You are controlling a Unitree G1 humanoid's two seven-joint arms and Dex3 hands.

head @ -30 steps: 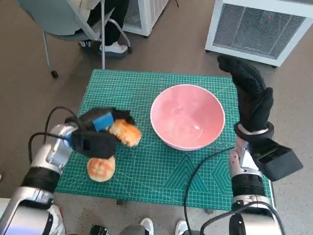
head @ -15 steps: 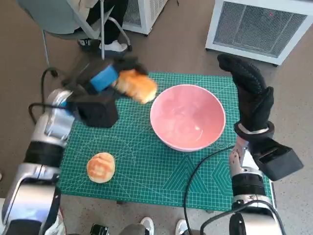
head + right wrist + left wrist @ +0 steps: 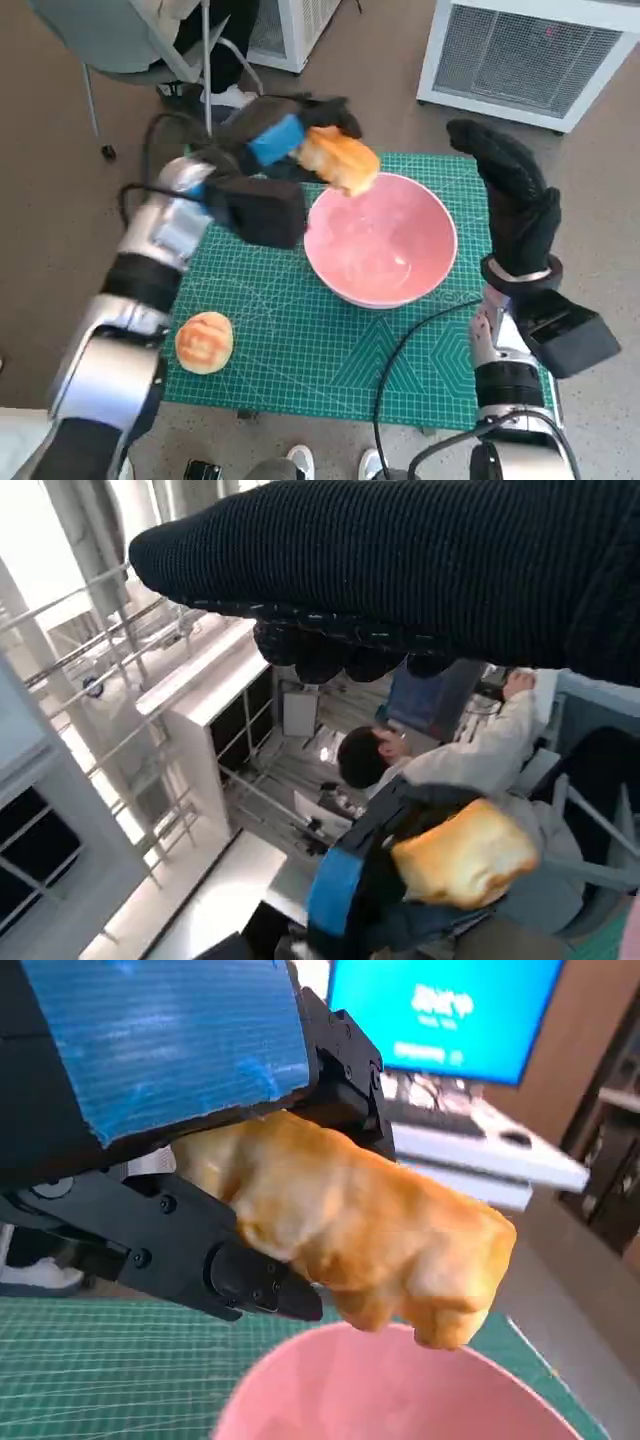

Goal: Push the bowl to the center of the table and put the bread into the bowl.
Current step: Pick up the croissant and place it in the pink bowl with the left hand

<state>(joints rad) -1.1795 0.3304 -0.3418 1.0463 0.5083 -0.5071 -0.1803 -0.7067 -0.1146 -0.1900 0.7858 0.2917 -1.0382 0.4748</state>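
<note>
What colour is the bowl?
Pink; the bowl shows best in the head view.

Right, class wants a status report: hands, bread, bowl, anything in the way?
Left hand grips a bread piece over the pink bowl rim. Right hand open, raised beside the bowl. Second bread on the green mat. Nothing blocking.

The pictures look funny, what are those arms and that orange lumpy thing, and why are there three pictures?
The arms belong to a robot shaped like a person. One camera sits on its head and looks down at a table with a green cutting mat. Two more cameras sit behind its hands, so their pictures look tilted.

The left hand with blue tape holds the orange lump, a golden piece of bread, above the rim of a big pink bowl. A second round bread roll lies on the mat. The right hand in a black knitted glove is raised beside the bowl, holding nothing. A person shows in the right hand's picture.
</note>
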